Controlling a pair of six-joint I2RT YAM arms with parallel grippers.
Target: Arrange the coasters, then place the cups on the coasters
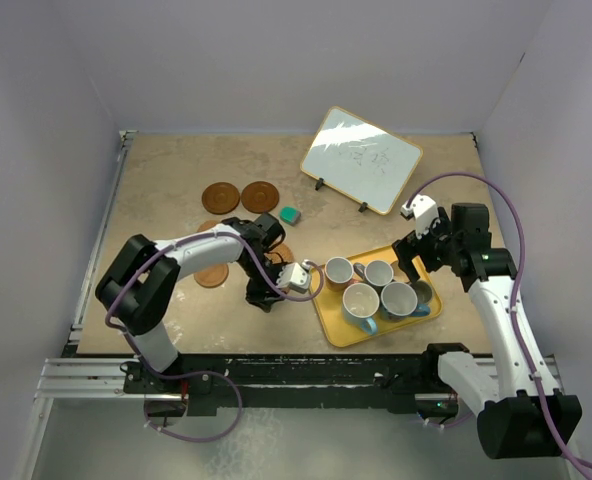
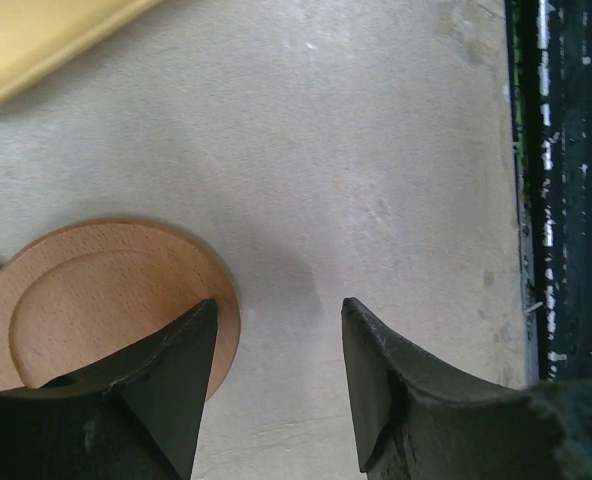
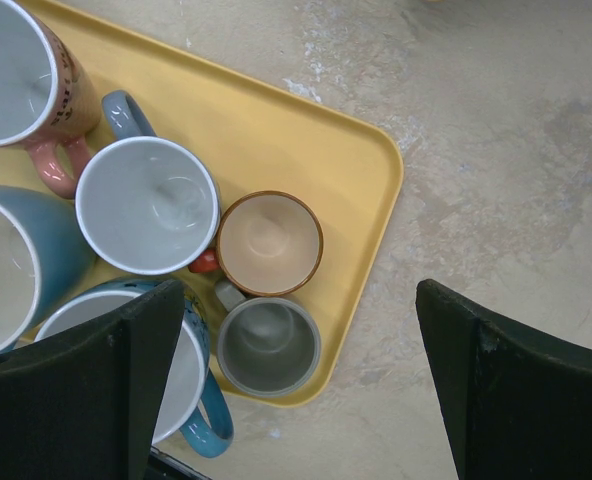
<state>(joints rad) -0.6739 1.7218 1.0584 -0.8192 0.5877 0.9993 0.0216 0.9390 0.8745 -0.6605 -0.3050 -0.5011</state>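
In the left wrist view a light orange-brown coaster (image 2: 96, 300) lies flat on the table. My left gripper (image 2: 279, 305) is open just above it, with its left fingertip over the coaster's right edge and bare table between the fingers. From above, the left gripper (image 1: 264, 298) hangs left of the yellow tray (image 1: 328, 318). Two dark brown coasters (image 1: 220, 196) lie at the back, and a light one (image 1: 213, 275) sits under the left arm. Several cups (image 3: 148, 205) stand in the tray (image 3: 356, 150). My right gripper (image 3: 301, 295) is open, high over the small orange cup (image 3: 270, 244) and grey cup (image 3: 268, 347).
A tilted whiteboard (image 1: 361, 158) stands at the back right. A small teal block (image 1: 290, 215) lies near the dark coasters. The table's black front rail (image 2: 566, 200) runs close to the left gripper. Purple walls close in the table on three sides.
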